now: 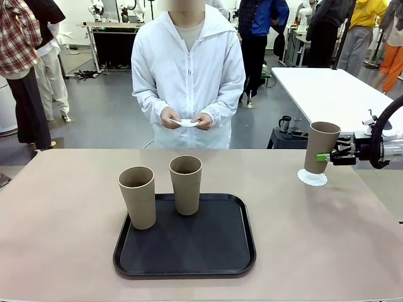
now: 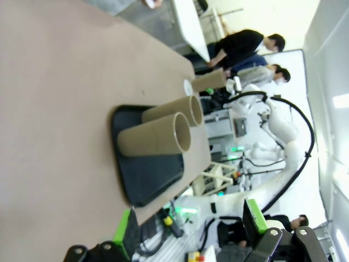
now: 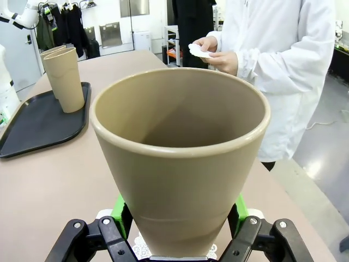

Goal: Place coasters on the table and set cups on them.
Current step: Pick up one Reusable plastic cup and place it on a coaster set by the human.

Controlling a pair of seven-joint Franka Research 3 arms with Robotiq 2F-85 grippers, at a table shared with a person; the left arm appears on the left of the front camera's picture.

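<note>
Right tool (image 1: 324, 157) is clamped on the tall tan matte cup (image 1: 322, 146), which leans slightly over the white lacy paper coaster (image 1: 313, 178) toward the beige worktop's (image 1: 63, 220) far right corner. Left tool (image 2: 188, 224) gapes empty. Letting go while the cup is tilted could topple it or drag the flimsy coaster.

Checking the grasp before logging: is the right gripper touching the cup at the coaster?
Touching. The right wrist view shows the right gripper with its green pads pressed against opposite sides of the cup, no gap at either side.
</note>
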